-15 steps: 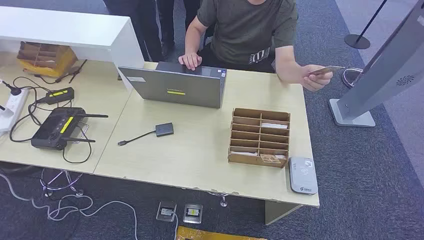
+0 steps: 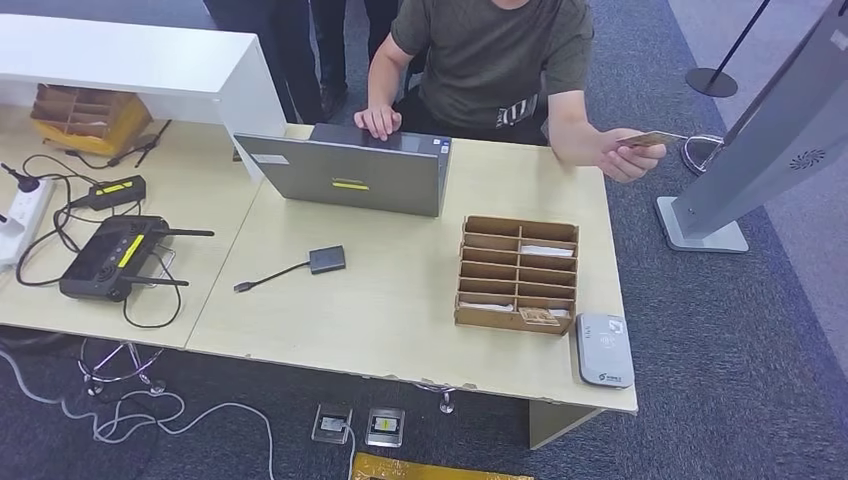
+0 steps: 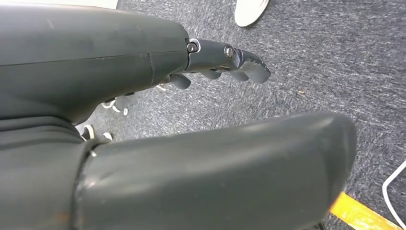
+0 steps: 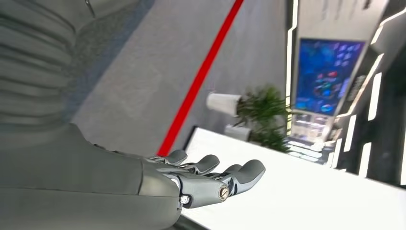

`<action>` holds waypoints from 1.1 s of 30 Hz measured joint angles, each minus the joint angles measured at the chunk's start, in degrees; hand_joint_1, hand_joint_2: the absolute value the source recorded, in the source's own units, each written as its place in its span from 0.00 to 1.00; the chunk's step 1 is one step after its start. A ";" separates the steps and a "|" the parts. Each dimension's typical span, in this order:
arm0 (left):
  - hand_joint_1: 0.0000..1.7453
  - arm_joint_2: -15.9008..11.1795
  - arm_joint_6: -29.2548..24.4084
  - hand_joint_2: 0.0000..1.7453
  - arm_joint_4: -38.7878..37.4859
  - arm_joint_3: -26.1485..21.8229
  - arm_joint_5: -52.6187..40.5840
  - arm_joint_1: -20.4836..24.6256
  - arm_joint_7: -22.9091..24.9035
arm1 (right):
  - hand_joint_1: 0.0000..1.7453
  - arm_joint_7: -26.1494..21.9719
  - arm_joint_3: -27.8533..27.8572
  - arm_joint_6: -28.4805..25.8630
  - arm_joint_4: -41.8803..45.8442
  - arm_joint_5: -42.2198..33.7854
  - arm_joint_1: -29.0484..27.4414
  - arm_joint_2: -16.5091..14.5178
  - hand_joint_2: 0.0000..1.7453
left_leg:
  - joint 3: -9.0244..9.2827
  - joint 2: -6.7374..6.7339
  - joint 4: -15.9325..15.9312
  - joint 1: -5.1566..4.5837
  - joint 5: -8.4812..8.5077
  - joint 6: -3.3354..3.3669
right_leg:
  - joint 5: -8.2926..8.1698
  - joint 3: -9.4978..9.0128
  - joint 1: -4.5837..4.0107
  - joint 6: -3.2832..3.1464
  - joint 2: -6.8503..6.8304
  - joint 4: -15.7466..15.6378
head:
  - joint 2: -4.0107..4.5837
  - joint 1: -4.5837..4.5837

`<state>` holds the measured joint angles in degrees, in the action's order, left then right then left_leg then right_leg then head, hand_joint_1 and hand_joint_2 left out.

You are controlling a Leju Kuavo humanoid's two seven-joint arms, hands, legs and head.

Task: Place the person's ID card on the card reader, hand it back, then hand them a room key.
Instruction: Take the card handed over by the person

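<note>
Thin tan ID card [image 2: 650, 139] held out past table's [image 2: 400, 300] far right corner; your right hand [image 4: 210, 175], fingers loosely apart and empty, is nearer.

No lettering is legible; the card reader [image 2: 604, 350] print is too small

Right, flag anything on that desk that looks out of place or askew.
Nothing stands out. The card reader lies flat at the desk's near right corner, the cardboard organizer sits square, and the person holds the ID card out past the desk's edge.
</note>
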<state>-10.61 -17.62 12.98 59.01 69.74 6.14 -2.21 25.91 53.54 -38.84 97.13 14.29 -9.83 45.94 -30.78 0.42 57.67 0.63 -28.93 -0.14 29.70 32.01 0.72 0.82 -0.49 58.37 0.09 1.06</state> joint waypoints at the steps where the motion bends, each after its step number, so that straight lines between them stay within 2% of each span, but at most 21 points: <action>1: 0.00 0.00 0.03 0.00 0.00 0.00 -0.03 0.01 -0.12 | 0.00 0.42 -0.03 0.04 1.89 0.78 -0.35 0.41 1.00 | 0.00 -0.03 0.00 0.00 0.00 0.00 | 0.00 0.00 0.00 0.00 0.02 0.00 | 0.00 0.01; 10: 0.00 -0.03 0.86 0.00 0.00 0.00 -0.29 0.15 -0.85 | 0.00 2.17 -3.13 3.43 16.55 6.76 -1.82 6.48 1.00 | -0.01 -0.06 -0.01 0.01 0.00 0.00 | 0.00 -0.02 -0.01 0.00 0.00 0.03 | 0.00 -0.01; 18: 0.00 -0.11 0.87 0.00 0.00 0.00 0.03 0.15 -0.87 | 0.00 2.98 -7.77 5.14 22.85 7.85 -0.65 10.78 1.00 | -0.08 -0.05 -0.01 0.01 0.00 0.00 | 0.00 -0.02 -0.01 0.00 0.01 0.03 | 0.00 0.00; 21: 0.00 -0.14 0.85 0.00 0.00 0.00 0.20 0.20 -0.87 | 0.00 4.34 -12.17 6.57 24.08 9.84 3.05 13.39 1.00 | -0.12 -0.05 -0.02 0.02 0.00 0.00 | 0.00 -0.02 -0.02 0.00 0.01 0.04 | 0.00 0.00; 25: 0.00 -0.14 0.93 0.00 0.00 0.00 0.25 0.25 -0.86 | 0.00 5.10 -20.34 10.27 24.56 12.70 10.68 16.15 1.00 | -0.12 -0.04 -0.02 0.03 0.01 0.00 | 0.00 -0.03 -0.03 0.00 -0.04 0.06 | 0.00 0.00; 33: 0.00 -0.12 0.99 0.00 0.00 0.00 0.40 0.39 -0.85 | 0.00 3.03 -41.99 21.66 23.06 15.13 29.10 16.75 1.00 | -0.12 0.04 -0.02 0.06 0.03 -0.02 | 0.00 -0.01 -0.07 0.00 -0.10 0.10 | 0.00 -0.01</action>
<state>-10.73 -16.63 12.98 59.01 70.14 6.53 -3.06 28.94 11.55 -17.18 120.19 29.41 19.27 62.69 -30.90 0.46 57.65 0.70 -28.90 -0.16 29.70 31.99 0.65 0.82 -0.59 58.47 0.09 1.05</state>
